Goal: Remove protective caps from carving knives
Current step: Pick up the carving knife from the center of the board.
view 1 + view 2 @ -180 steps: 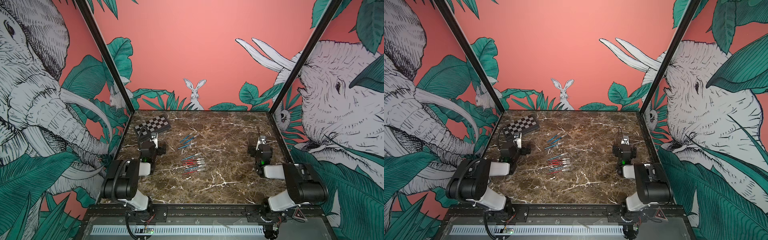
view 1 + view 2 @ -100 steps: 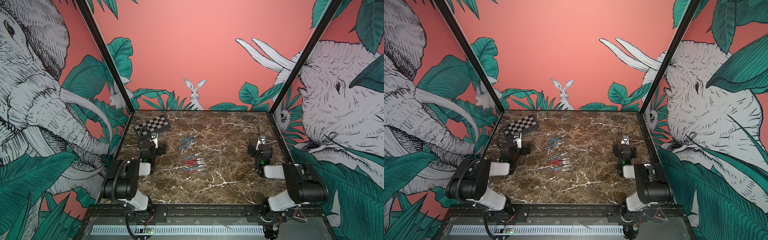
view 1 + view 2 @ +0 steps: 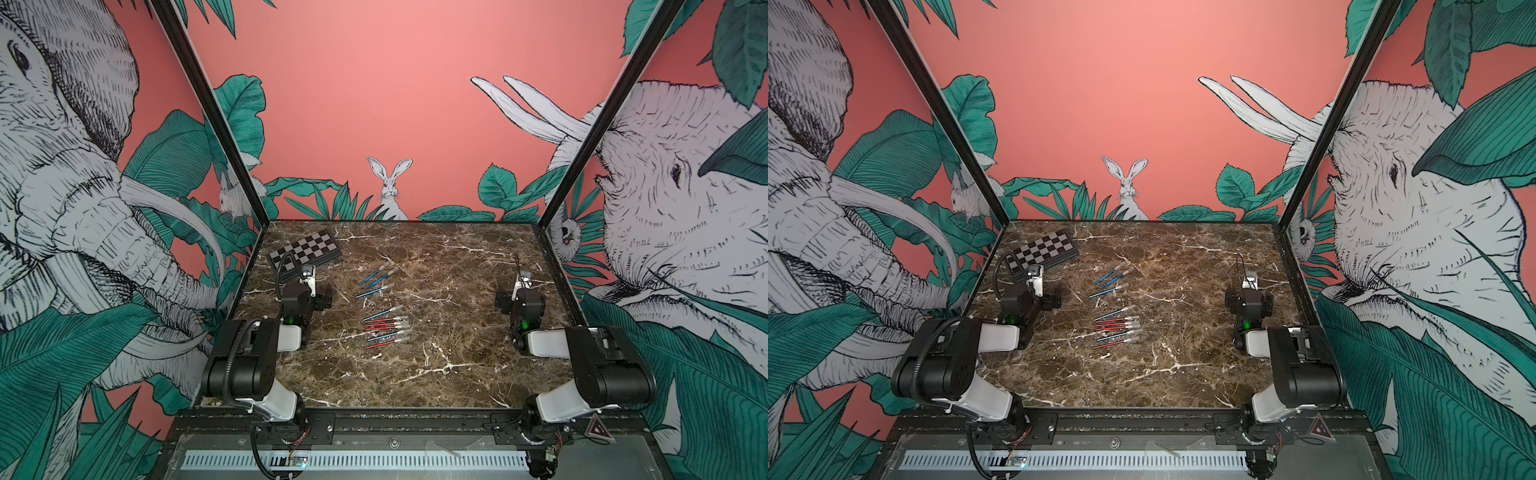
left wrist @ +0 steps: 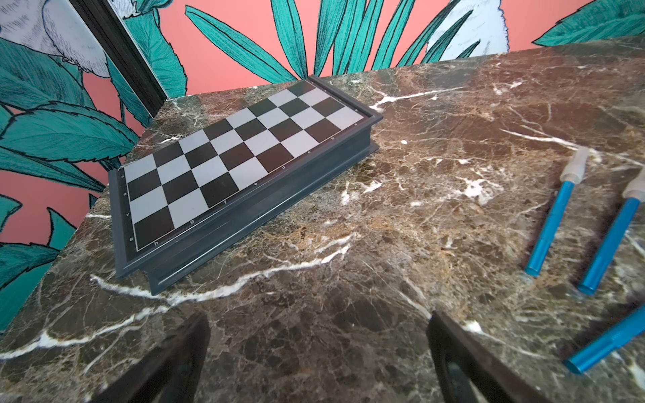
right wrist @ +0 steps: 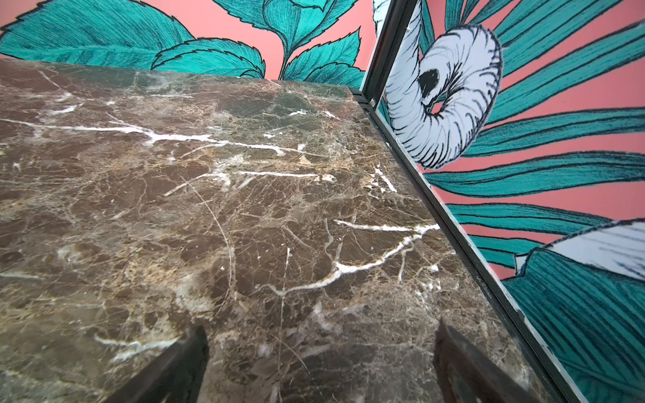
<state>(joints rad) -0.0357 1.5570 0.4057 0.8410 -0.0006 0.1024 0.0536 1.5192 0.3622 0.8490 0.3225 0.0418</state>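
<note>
The carving knives lie on the marble table in two groups in both top views. Three blue ones (image 3: 376, 279) lie farther back, and several red and blue ones (image 3: 386, 328) lie side by side nearer the front. Each carries a clear protective cap (image 3: 401, 319) on its right-hand end. In the left wrist view the blue knives (image 4: 551, 223) lie off to one side, two with their caps showing. My left gripper (image 4: 319, 324) is open over bare marble, left of the knives (image 3: 1117, 326). My right gripper (image 5: 321, 331) is open and empty at the table's right side (image 3: 519, 299).
A folded black-and-silver checkered board (image 3: 305, 251) lies at the back left, just beyond the left gripper (image 3: 309, 296); the left wrist view shows the board (image 4: 237, 167) straight ahead. Patterned walls close in the table on three sides. A black frame post (image 5: 384, 49) stands near the right gripper.
</note>
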